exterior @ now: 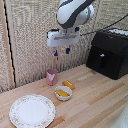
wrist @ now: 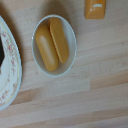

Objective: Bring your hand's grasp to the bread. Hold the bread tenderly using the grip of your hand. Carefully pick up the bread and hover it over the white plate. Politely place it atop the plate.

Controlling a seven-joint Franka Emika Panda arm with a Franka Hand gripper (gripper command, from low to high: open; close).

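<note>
Step in hand: the approach. The tool [exterior: 62, 51] hangs high above the desk [exterior: 100, 100], nothing in it, and nothing has been lifted yet.

Tool state: the two short dark fingers [exterior: 67, 50] stand apart with a clear gap between them, and nothing is between them.

Bread: the small golden-brown roll [exterior: 68, 85] lies flat on the bare wood, well below the tool and a little towards the exterior view's right of it. In the wrist view it shows only as an orange-brown end [wrist: 95, 8] cut off at the picture's edge, so the tool is not centred over it.

Small white bowl: it [exterior: 63, 93] sits just beside the bread, almost straight under the tool; the wrist view shows it [wrist: 71, 55] and the two paler yellow lumps [wrist: 52, 44] lying side by side inside.

White plate: it [exterior: 32, 111] rests below and towards the exterior view's left of the tool, apart from the bowl; its patterned rim [wrist: 11, 75] shows in the wrist view.

Pink cup: it [exterior: 51, 76] stands upright, below the tool and behind the bowl.

Black appliance: it [exterior: 108, 53] stands off to the exterior view's right, well away from the tool.

Next move, as I judge it: shift sideways off the bowl until the roll is centred under the fingers, then come straight down with the fingers straddling its narrow width.

Care needed: bread and bowl are close, so one finger could catch the rim; the closing should be gentle.
</note>
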